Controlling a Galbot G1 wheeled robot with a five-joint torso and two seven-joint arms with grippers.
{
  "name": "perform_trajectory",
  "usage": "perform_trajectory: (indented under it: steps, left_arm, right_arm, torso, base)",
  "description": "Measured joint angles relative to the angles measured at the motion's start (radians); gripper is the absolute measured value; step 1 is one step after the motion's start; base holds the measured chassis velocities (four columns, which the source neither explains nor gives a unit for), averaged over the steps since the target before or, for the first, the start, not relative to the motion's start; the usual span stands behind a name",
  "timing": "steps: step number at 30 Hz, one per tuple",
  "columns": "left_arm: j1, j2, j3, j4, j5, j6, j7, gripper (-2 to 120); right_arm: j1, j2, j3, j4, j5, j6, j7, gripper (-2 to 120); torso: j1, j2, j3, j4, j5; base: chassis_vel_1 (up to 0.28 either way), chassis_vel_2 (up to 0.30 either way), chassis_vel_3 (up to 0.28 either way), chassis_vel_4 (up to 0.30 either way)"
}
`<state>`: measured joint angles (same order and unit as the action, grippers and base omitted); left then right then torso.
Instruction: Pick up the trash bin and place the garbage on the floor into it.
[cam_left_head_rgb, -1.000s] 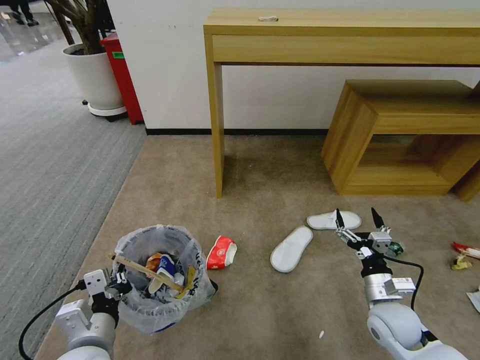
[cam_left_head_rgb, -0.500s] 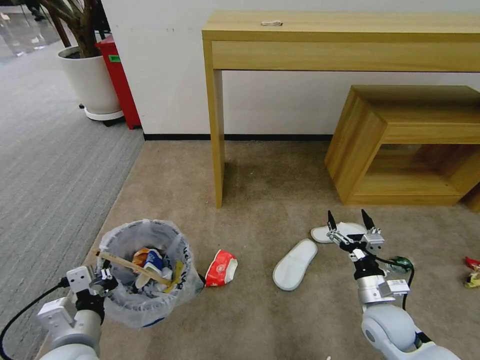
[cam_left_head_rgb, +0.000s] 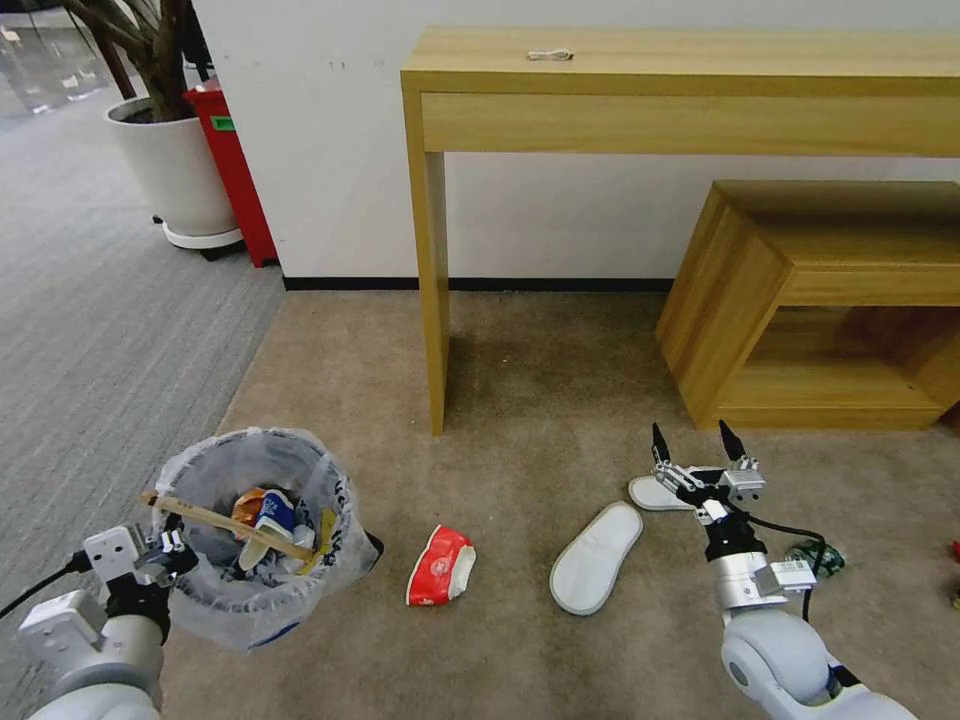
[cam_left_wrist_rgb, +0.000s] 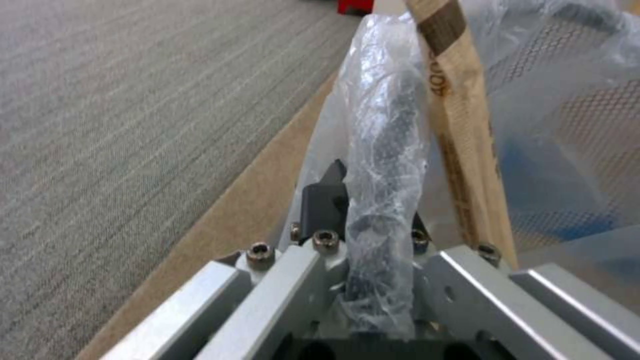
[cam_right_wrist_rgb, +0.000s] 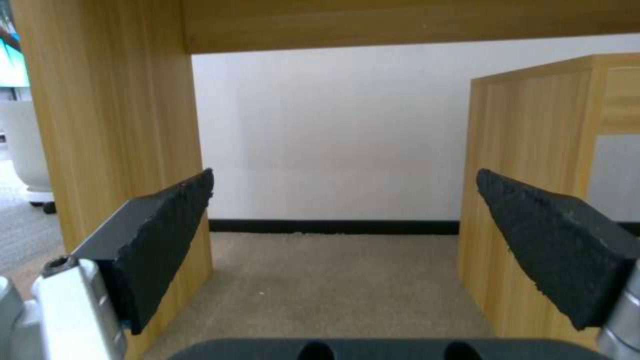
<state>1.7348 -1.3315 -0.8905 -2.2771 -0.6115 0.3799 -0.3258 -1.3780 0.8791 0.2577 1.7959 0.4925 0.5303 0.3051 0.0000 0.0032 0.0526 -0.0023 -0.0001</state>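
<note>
From the head camera you see your left gripper (cam_left_head_rgb: 165, 553) at the left rim of the trash bin (cam_left_head_rgb: 255, 535), which sits over the tan floor (cam_left_head_rgb: 520, 400) beside the grey carpet (cam_left_head_rgb: 100, 330). The left wrist camera shows what that angle hides: the fingers are clenched on the bag-wrapped rim (cam_left_wrist_rgb: 383, 200), a wooden stick (cam_left_wrist_rgb: 460, 125) just beside it. Your right gripper (cam_left_head_rgb: 700, 455) hangs spread apart and empty above the slippers (cam_left_head_rgb: 595, 555); its wrist camera looks under the desk (cam_right_wrist_rgb: 107, 115) toward the white wall (cam_right_wrist_rgb: 333, 135). A crushed red cup (cam_left_head_rgb: 441, 565) lies between bin and slippers.
</note>
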Motion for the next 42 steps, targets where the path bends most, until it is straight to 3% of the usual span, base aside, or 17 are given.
perform_trajectory:
  steps: [11,42]
  left_arm:
    - [0.000,0.008,-0.004,-0.032,-0.090,0.094,-0.076,1]
    - [-0.018,0.012,0.011,0.012,-0.067,0.035,-0.051,1]
  right_arm:
    - [0.008,0.000,-0.020,-0.003,-0.002,0.001,-0.002,100]
    - [0.056,0.017,-0.074,-0.060,-0.014,0.046,-0.035,100]
  torso:
    - [0.000,0.000,0.000,0.0000,-0.0001]
    - [0.000,0.000,0.000,0.0000,0.0001]
  base:
    - [-0.071,0.081,0.084,-0.081]
    - [-0.024,0.024,0.025,-0.026]
